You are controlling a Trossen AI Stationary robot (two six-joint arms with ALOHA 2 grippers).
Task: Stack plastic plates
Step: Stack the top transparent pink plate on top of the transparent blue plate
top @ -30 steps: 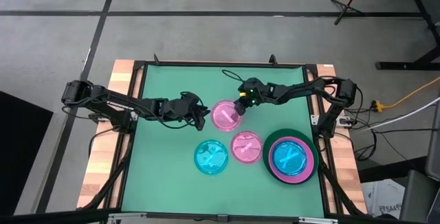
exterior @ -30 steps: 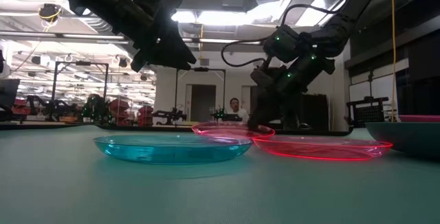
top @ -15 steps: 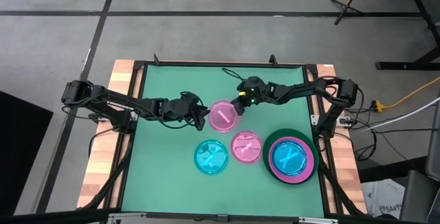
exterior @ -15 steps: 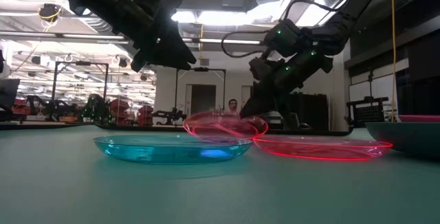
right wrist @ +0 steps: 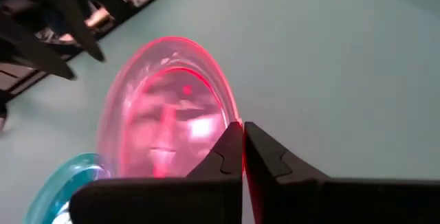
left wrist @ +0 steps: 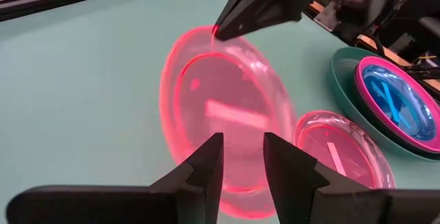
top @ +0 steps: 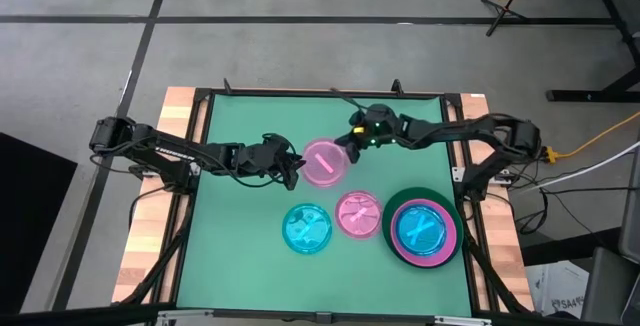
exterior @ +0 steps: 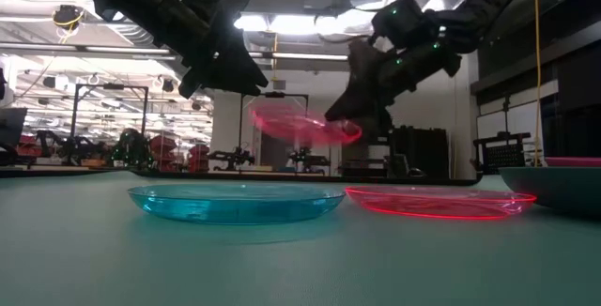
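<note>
From above, the right gripper (top: 345, 148) pinches the rim of a pink plate (top: 324, 162) near the bench's far edge. The left gripper (top: 297, 170) waits beside it, fingers parted (empty). At bench level, that plate (exterior: 302, 123) hangs tilted above a cyan plate (exterior: 235, 203).

Right gripper (top: 345, 146) pinches far-right rim of pink plate (top: 323, 163) mid-table. Left gripper (top: 297, 169) just left. Nearer: cyan plate (top: 307, 229), second pink plate (top: 357, 215), stack (top: 424, 229) right.
</note>
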